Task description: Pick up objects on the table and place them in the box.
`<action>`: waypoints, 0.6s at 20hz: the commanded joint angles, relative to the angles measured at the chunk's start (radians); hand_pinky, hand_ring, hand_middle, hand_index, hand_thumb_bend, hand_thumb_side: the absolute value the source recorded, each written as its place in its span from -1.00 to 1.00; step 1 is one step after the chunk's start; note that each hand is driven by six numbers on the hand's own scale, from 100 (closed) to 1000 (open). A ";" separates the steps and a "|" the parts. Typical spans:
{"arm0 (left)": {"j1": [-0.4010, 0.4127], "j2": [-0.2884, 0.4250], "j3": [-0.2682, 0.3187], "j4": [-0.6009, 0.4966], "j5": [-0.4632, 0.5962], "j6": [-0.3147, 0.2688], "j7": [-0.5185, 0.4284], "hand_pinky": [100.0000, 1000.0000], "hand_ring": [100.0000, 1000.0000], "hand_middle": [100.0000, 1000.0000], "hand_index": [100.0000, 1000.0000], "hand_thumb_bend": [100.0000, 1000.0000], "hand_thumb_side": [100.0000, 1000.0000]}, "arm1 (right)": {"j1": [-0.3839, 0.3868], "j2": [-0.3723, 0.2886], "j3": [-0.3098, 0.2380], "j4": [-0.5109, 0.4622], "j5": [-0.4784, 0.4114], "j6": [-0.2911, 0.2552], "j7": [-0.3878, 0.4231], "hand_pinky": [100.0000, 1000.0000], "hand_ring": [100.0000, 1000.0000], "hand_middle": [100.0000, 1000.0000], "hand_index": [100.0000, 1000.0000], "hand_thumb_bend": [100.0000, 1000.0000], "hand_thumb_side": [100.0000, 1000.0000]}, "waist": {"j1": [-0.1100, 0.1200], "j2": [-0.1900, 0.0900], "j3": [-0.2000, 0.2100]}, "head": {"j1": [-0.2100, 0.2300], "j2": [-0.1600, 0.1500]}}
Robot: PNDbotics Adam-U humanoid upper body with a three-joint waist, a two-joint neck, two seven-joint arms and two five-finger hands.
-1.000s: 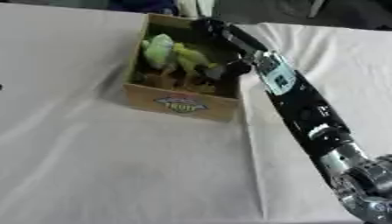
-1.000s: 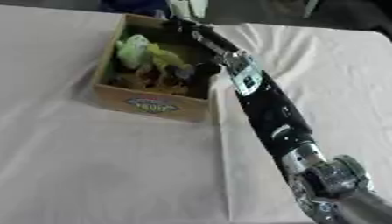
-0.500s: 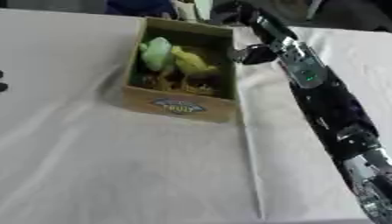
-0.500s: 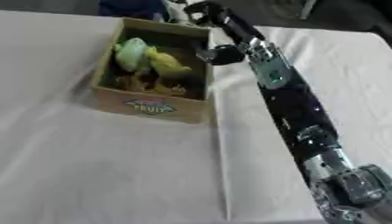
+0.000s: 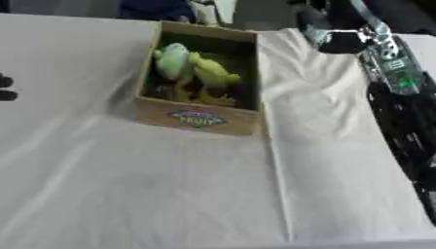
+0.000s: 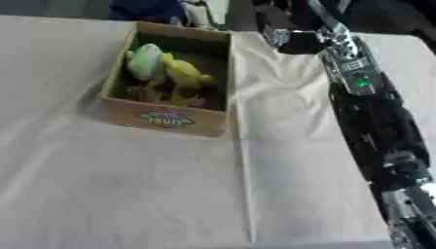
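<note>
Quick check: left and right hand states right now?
Left hand: only dark fingertips at the view's left edge; cannot tell.
Right hand: right of the box, open; empty.

Box (image 5: 197,116) left of right robot hand (image 5: 328,35), holding perhaps two fruits (image 5: 191,65).

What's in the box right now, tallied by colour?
Pale green item: 1
Yellow-green item: 1
Brownish items low in the box: cannot separate, not counted
Total clearly countable in the box: 2
</note>
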 commanded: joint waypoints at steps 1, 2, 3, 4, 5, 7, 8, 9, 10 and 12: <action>0.002 0.007 0.019 -0.020 -0.016 0.005 0.018 0.35 0.40 0.19 0.58 -1.00 -0.32 | 0.035 -0.062 -0.038 -0.114 -0.134 0.004 0.060 0.56 0.83 0.56 0.64 -1.00 -0.94 | 0.006 -0.020 -0.006 | 0.016 0.005; 0.006 0.005 0.022 -0.020 -0.019 0.008 0.022 0.35 0.40 0.19 0.58 -1.00 -0.32 | 0.063 -0.068 -0.052 -0.142 -0.171 0.020 0.059 0.54 0.81 0.54 0.63 -1.00 -0.93 | 0.007 -0.020 -0.010 | 0.022 0.005; 0.008 0.003 0.024 -0.020 -0.022 0.010 0.026 0.35 0.40 0.19 0.58 -1.00 -0.32 | 0.089 -0.074 -0.065 -0.169 -0.203 0.036 0.056 0.54 0.81 0.54 0.62 -1.00 -0.94 | 0.008 -0.020 -0.013 | 0.027 0.006; 0.011 0.001 0.025 -0.020 -0.025 0.012 0.029 0.35 0.40 0.19 0.58 -1.00 -0.31 | 0.116 -0.079 -0.078 -0.194 -0.231 0.049 0.053 0.52 0.79 0.52 0.61 -1.00 -0.92 | 0.008 -0.020 -0.016 | 0.033 0.006; 0.013 -0.001 0.027 -0.020 -0.027 0.014 0.032 0.36 0.40 0.19 0.58 -1.00 -0.31 | 0.141 -0.082 -0.091 -0.217 -0.255 0.060 0.048 0.52 0.78 0.51 0.60 -1.00 -0.92 | 0.008 -0.020 -0.019 | 0.039 0.008; 0.020 -0.005 0.030 -0.019 -0.032 0.017 0.037 0.36 0.40 0.19 0.58 -1.00 -0.30 | 0.192 -0.085 -0.115 -0.262 -0.296 0.078 0.040 0.50 0.77 0.50 0.58 -1.00 -0.82 | 0.009 -0.021 -0.027 | 0.052 0.013; 0.023 -0.008 0.032 -0.018 -0.034 0.019 0.039 0.36 0.41 0.19 0.58 -1.00 -0.29 | 0.217 -0.083 -0.126 -0.280 -0.311 0.090 0.035 0.49 0.76 0.50 0.58 -1.00 -0.81 | 0.010 -0.022 -0.031 | 0.058 0.016; 0.025 -0.010 0.033 -0.016 -0.036 0.020 0.040 0.36 0.41 0.19 0.58 -1.00 -0.29 | 0.239 -0.080 -0.137 -0.299 -0.321 0.102 0.032 0.49 0.76 0.49 0.57 -1.00 -0.81 | 0.011 -0.023 -0.034 | 0.062 0.019; 0.027 -0.013 0.034 -0.015 -0.039 0.020 0.041 0.36 0.41 0.19 0.58 -1.00 -0.28 | 0.261 -0.074 -0.148 -0.314 -0.328 0.114 0.029 0.48 0.75 0.49 0.55 -1.00 -0.77 | 0.012 -0.023 -0.038 | 0.066 0.023; 0.031 -0.019 0.035 -0.012 -0.044 0.022 0.043 0.36 0.41 0.19 0.58 -1.00 -0.28 | 0.306 -0.057 -0.172 -0.343 -0.330 0.136 0.025 0.48 0.74 0.47 0.53 -1.00 -0.73 | 0.015 -0.023 -0.046 | 0.073 0.030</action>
